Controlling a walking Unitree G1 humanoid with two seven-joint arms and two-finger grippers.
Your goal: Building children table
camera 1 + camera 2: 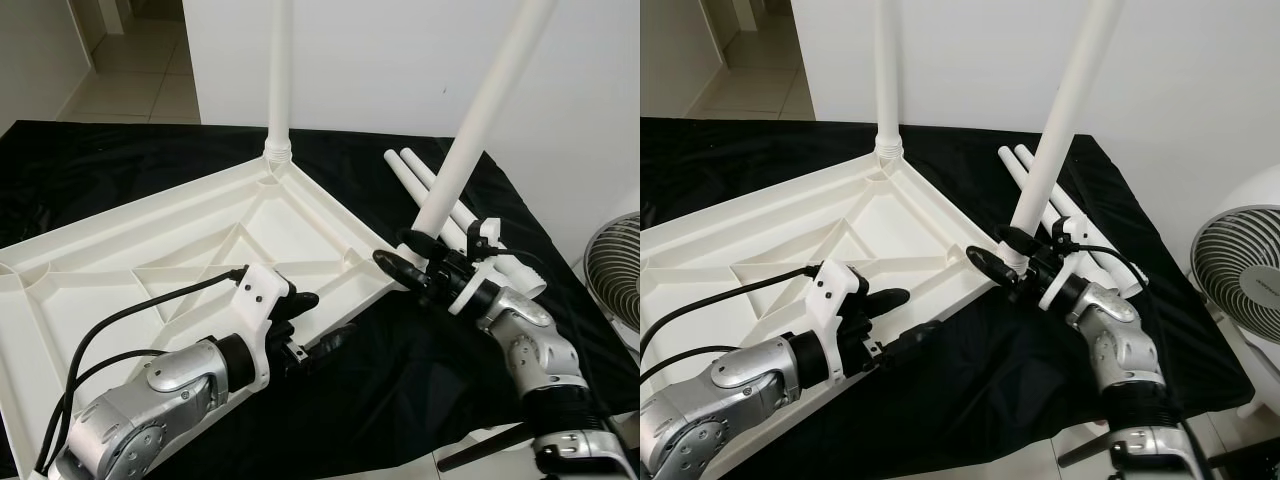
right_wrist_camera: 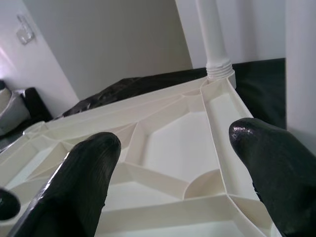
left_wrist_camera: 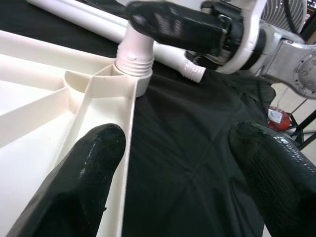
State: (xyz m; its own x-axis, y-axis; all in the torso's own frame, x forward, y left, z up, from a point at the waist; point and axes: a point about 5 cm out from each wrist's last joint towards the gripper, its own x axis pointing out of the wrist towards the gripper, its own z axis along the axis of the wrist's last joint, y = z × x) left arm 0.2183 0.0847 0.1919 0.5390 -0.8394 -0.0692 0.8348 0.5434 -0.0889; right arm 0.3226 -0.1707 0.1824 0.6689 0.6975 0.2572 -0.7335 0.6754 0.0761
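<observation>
The white plastic table top (image 1: 150, 250) lies upside down on a black cloth. One white leg (image 1: 280, 70) stands upright in the far corner socket. A second leg (image 1: 470, 130) leans in the right corner socket (image 3: 134, 61). My right gripper (image 1: 398, 250) is open at this leg's base; the leg runs beside one finger rather than between the two. In the right wrist view its fingers (image 2: 84, 177) are spread wide over the ribbed underside. My left gripper (image 1: 320, 322) is open and straddles the table's near rim, one finger (image 3: 84, 173) over the rim, the other over cloth.
Two loose white legs (image 1: 420, 175) lie on the cloth behind the right corner. A white fan (image 1: 1240, 270) stands on the floor at the right. Black cloth (image 1: 400, 400) covers the surface toward me. A white wall rises behind.
</observation>
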